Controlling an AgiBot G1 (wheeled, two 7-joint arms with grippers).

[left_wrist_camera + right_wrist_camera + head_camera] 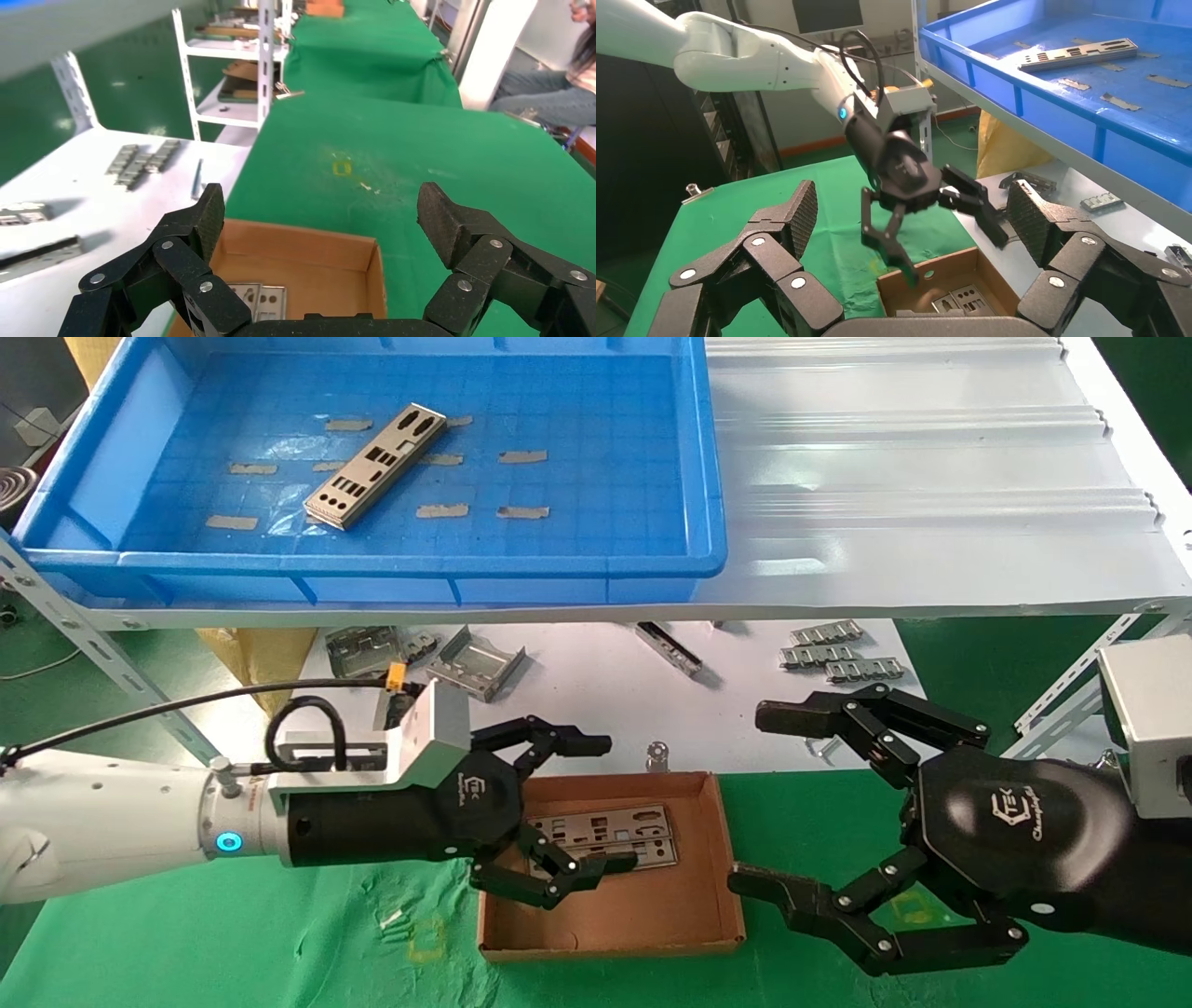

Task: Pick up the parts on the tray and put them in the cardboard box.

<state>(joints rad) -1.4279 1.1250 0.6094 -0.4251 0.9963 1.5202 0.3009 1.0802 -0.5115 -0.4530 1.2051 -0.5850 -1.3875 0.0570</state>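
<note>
The left hand [596, 803] is seen spread wide and empty over the cardboard box [652, 933], at the box's 9 o'clock side, with its lower fingertip just above the parts [610, 836] lying flat on the box floor. Two overlapping plates are seen there, towards the box's 11 o'clock corner; the rest of the brown floor, from 3 to 6 o'clock, is left bare. One more part [374, 466] is seen lying slantwise in the tray [372, 565], at about 11 o'clock from the left hand and well apart from it, among strips of tan tape [522, 456].

The right hand [759, 803] is held wide and empty just beside the box's 3 o'clock wall, over the green worktop [233, 952].

The tray is carried on a white shelf [931, 477], whose front edge overhangs a white sheet [577, 700] where grey brackets [480, 663] and ridged strips [838, 654] are scattered. Open green cloth is left at 6 o'clock of the box.

"TEK" is read on both hands' casings, and a script word that cannot be made out with certainty is seen under it on the right.
</note>
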